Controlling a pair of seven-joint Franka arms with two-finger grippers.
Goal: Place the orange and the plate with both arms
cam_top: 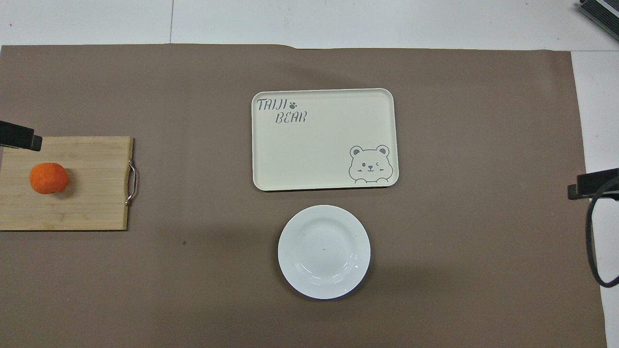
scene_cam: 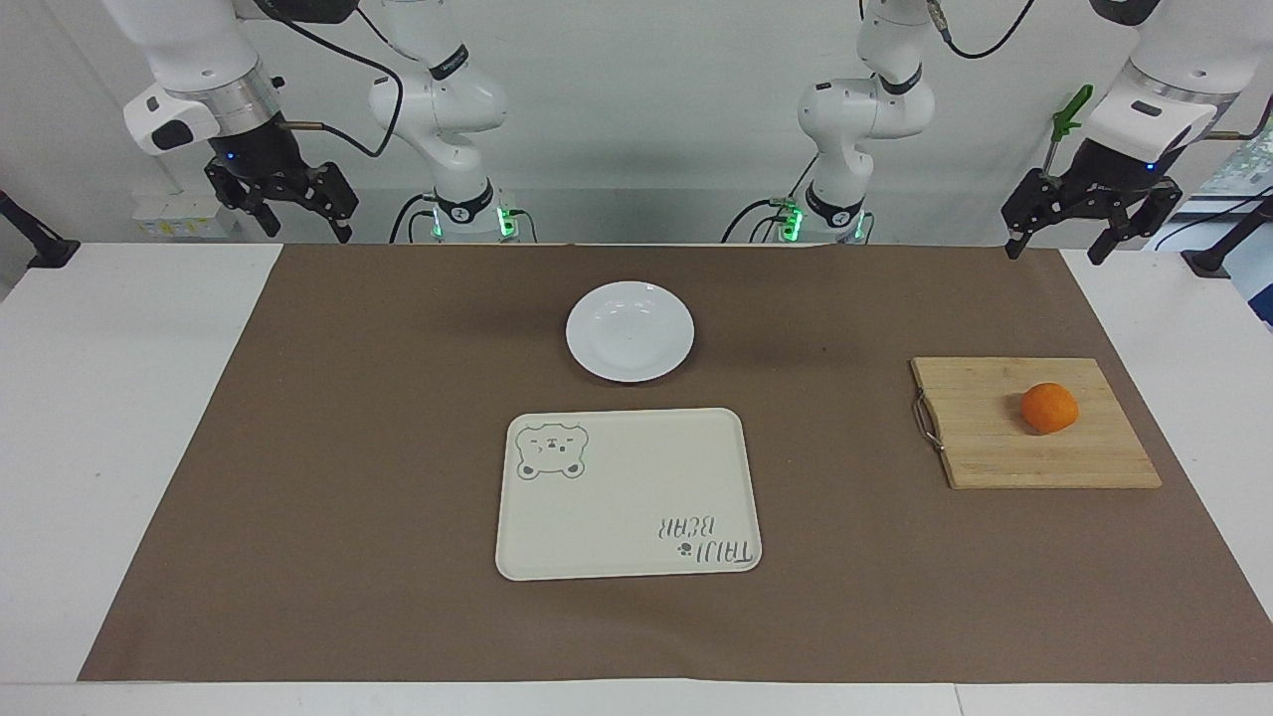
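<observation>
1. We are holding our left gripper (scene_cam: 1056, 249) up in the air over the brown mat, about midway between its near and far edges, at the left arm's end of the table, with its fingers (scene_cam: 1014, 242) spread wide and gripping nothing
2. We are holding our right gripper (scene_cam: 306, 226) up in the air at the right arm's end, over the mat's side, about midway along it, its fingers likewise standing wide apart and empty
3. The orange (scene_cam: 1049, 408) is sitting on the wooden cutting board (scene_cam: 985, 447) at the left arm's end, well apart from the left gripper's fingers and lying a little nearer to the robots than the spot they are hanging over
4. The plate (scene_cam: 630, 331) is lying flat on the mat near the table's middle, between the two arms, well apart from both pairs of fingers
5. The cream tray (scene_cam: 627, 517) with the bear drawing is lying just beside the plate, farther from the robots, with nothing on it
6. Both arms are waiting, touching neither the orange nor the plate
</observation>
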